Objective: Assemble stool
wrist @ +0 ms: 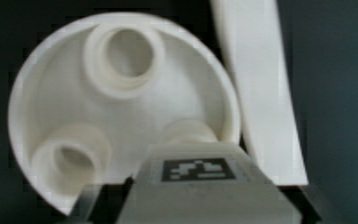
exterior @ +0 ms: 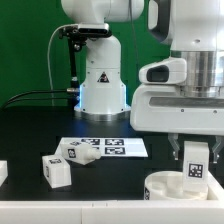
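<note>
Leg insertion looks to be the step in hand. The jaws are clenched on one white leg (exterior: 196, 165), gripping its upper part with the square tag facing outward. They hold it upright directly over the seat (exterior: 166, 187), towards the seat's side at the exterior view's right.

The seat lies flat on the bench (exterior: 110, 200) with its sockets facing up. In the wrist view two open sockets (wrist: 123, 50) are plainly empty, so I judge that no leg is fitted on that part of the seat. The held leg hangs over what may be a third socket, though the leg hides most of it and the picture is blurred. I cannot tell whether its lower end has entered.

Two loose legs (exterior: 57, 171) lie on the bench well apart from the seat, off to the exterior view's left of it. The marker board (exterior: 120, 148) lies on that same side of the seat, farther back.

The next move calls for centring the leg's lower end on the socket mouth and keeping it upright. It should then go straight down and probably be turned to seat it, since a tilt could jam it on the socket rim or shove the seat aside.
</note>
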